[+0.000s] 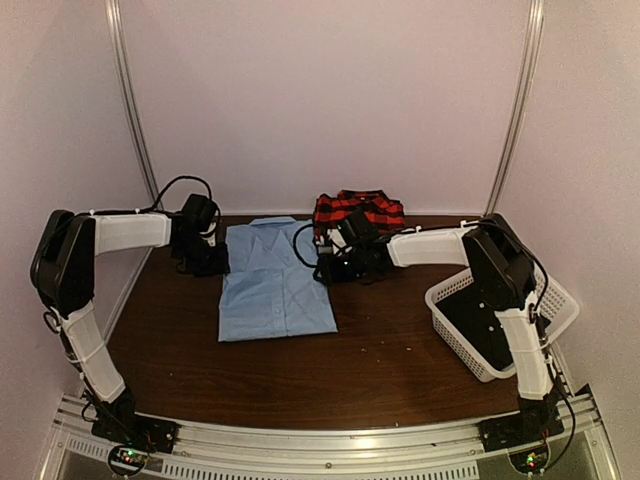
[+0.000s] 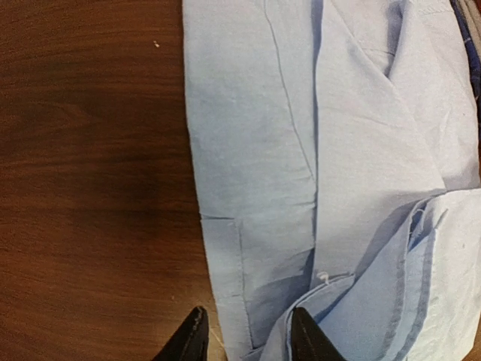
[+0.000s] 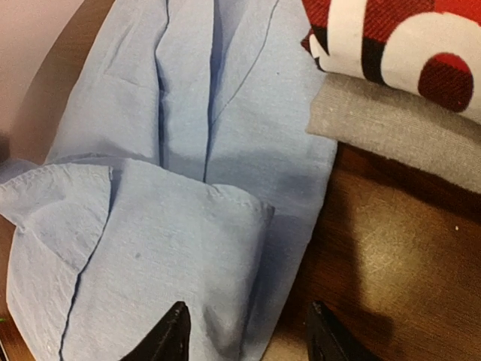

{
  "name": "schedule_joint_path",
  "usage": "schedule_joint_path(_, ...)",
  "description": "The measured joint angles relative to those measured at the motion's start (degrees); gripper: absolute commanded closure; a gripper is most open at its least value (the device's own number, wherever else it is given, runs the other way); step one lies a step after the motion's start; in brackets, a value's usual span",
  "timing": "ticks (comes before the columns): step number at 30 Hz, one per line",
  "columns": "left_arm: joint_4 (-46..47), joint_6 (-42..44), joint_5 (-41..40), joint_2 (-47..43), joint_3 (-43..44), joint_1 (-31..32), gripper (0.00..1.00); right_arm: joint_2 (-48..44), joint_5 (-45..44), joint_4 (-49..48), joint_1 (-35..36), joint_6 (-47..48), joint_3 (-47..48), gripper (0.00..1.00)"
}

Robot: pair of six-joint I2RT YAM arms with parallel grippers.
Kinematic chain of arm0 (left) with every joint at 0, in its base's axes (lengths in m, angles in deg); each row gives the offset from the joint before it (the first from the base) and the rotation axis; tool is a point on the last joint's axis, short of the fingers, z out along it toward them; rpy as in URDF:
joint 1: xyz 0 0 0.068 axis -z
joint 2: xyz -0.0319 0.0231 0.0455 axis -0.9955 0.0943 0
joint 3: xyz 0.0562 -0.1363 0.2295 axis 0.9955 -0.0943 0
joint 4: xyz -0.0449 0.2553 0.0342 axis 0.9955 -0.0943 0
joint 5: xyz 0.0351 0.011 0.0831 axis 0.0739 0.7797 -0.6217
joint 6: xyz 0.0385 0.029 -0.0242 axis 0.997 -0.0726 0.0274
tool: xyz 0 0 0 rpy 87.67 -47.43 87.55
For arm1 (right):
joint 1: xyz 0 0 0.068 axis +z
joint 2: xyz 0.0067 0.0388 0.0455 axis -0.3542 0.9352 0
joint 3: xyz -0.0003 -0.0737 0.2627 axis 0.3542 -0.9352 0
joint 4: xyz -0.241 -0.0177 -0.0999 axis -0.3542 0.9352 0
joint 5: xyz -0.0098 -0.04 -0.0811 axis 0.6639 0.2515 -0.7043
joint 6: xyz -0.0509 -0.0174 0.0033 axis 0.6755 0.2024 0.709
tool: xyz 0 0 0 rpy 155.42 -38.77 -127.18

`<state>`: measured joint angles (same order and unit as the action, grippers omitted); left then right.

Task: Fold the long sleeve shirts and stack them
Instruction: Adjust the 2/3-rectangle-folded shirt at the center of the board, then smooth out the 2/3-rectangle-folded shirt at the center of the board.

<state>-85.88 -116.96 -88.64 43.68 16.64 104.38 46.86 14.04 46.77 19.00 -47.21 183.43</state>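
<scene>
The plain light blue button-up cloth shirt (image 1: 272,285) is lying folded into a flat rectangle at the centre of the dark brown wooden table (image 1: 300,380), with its collar end pointing toward the far wall. The red-and-black plaid cloth shirt (image 1: 358,208) is lying folded at the far edge of the table, just beside the far-right corner of the blue shirt. The white plastic mesh basket (image 1: 447,318) is standing near the right edge, well apart from both shirts.

The left gripper (image 1: 205,258) is hovering at the far-left edge of the blue shirt. In the left wrist view, its black fingers (image 2: 192,338) are standing moderately parted and are holding nothing. One tip is sitting over bare wood and the other over the blue cloth, so the shirt's edge is running between them.

The right gripper (image 1: 345,265) is hovering at the far-right edge of the blue shirt, in front of the plaid shirt. In the right wrist view, its fingers (image 3: 171,335) are standing wide apart and empty, straddling the edge beside a folded sleeve.

A grey cloth layer (image 3: 391,128) is showing under the plaid; it is possibly that shirt's inner face, but the view is not settling this.
</scene>
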Motion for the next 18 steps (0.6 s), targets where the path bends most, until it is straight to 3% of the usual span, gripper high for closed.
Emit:
schedule_joint_path(2,-0.68,0.42,-0.59,0.00,0.63,-1.16,0.46,-0.26,-1.27,1.31,-0.13,0.44,0.00,0.45)
schedule_joint_path(8,-1.36,1.01,-2.08,-2.05,0.96,-4.17,0.48,-3.74,-3.45,3.74,0.28,0.42,-0.70,0.49)
schedule_joint_path(13,-0.79,0.70,-0.98,-9.53,-1.73,-3.65,0.65,-10.32,-3.89,2.36,2.12,-0.17,-3.76,0.58)
schedule_joint_path(18,2.36,-0.74,5.68,-14.51,-6.40,-0.81,0.82,-10.95,-1.73,-0.26,4.39,-1.03,-4.17,0.60)
